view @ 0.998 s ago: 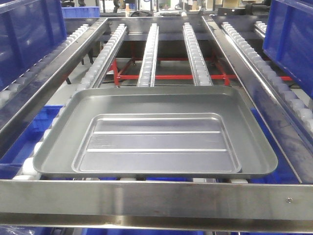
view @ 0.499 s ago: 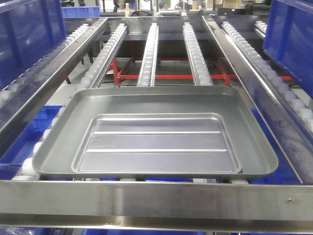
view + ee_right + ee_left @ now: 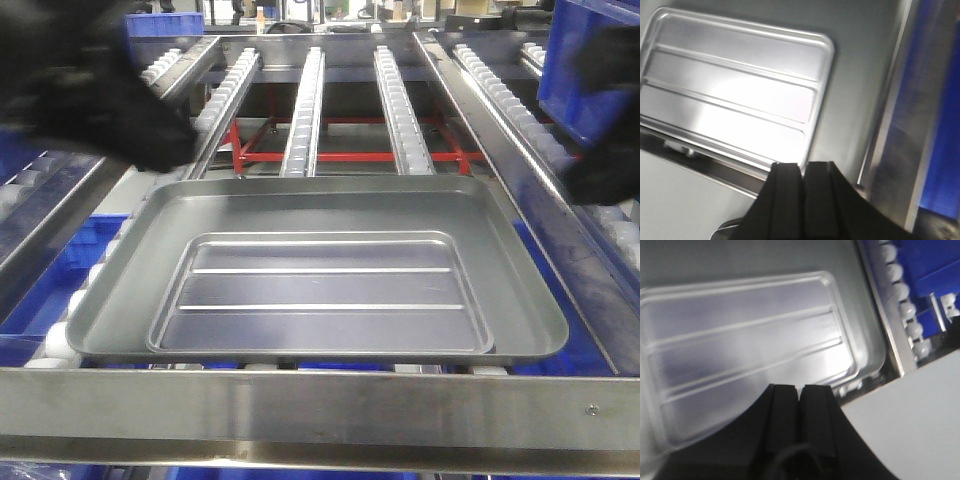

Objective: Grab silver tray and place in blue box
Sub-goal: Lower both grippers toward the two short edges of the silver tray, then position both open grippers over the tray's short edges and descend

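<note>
Silver tray (image 3: 320,270) lies flat on the roller counter (image 3: 320,405). Left gripper (image 3: 799,395) and right gripper (image 3: 802,172) hover above it, both pinched closed and empty.

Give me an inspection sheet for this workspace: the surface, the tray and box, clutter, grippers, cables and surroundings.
Surface: roller rack with a steel front bar along its near end.
Job's things: silver tray lies flat on the rollers by the front bar, nothing in it; blue box at the far right, partly hidden by a blurred arm.
Clutter: nothing seen.
Grippers: left gripper shut, holding nothing, above the tray; right gripper shut, holding nothing, above the rack near the tray's edge.
Cables: one by the left gripper's fingers.
Surroundings: red frame beneath the rollers; blue bins below the rack.
</note>
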`<action>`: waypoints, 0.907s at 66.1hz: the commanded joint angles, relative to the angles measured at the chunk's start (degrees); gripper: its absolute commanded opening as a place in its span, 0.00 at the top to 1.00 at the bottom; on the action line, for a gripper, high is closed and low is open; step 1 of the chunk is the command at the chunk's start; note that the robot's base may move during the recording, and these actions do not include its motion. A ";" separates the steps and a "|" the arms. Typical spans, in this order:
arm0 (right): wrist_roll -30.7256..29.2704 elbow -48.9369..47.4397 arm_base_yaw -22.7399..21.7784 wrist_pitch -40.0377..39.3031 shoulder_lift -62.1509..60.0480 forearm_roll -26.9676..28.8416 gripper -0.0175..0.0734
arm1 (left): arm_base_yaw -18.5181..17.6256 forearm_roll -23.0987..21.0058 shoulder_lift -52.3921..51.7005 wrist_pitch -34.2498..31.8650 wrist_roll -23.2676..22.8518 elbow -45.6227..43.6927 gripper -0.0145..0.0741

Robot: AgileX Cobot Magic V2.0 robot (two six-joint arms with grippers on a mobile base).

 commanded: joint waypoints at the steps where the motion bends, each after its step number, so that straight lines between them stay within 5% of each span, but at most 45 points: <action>1: 2.81 -4.87 1.78 -3.68 3.47 0.66 0.74 | -2.99 1.80 2.14 -7.38 -6.93 -3.50 0.94; 9: 5.98 -9.36 3.54 -3.79 9.61 -0.14 0.74 | -3.17 5.13 7.39 -7.38 -13.42 -6.08 0.94; 25: 7.62 -16.35 5.59 -3.44 17.75 -0.86 0.74 | -2.93 6.05 16.29 -2.04 -13.53 -11.20 0.94; 33: 7.62 -18.08 5.63 -3.08 18.65 -2.36 0.74 | -2.93 13.95 18.51 6.71 -14.02 -16.51 0.94; 38: 7.62 -18.97 5.63 -1.50 18.65 -2.93 0.74 | -2.83 24.62 19.23 13.45 -22.87 -20.08 0.94; 48: 12.94 -20.14 5.63 3.31 18.65 -4.09 0.74 | -3.69 51.34 19.32 25.44 -50.54 -26.68 0.94; 53: 20.86 -20.14 5.88 4.32 18.75 -9.25 0.74 | -4.02 57.69 19.32 29.28 -56.38 -28.20 0.94; 60: 36.89 -20.22 7.23 7.25 19.17 -24.63 0.74 | -4.15 58.12 19.32 31.33 -58.29 -28.77 0.94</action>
